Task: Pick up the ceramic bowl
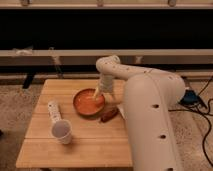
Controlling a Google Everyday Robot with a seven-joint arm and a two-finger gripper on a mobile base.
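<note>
The ceramic bowl (88, 103) is round, shallow and glossy orange with a darker rim. It sits on the wooden table (75, 145), right of centre. My gripper (97, 93) hangs from the white arm and reaches down onto the bowl's far right rim. The arm's bulky white body fills the right side of the view and hides the table's right edge.
A white cup (62, 131) stands upright at the front left, with a white spotted tube (53, 111) behind it. A brown oblong object (109, 115) lies right of the bowl. A metal rail and dark wall stand behind the table.
</note>
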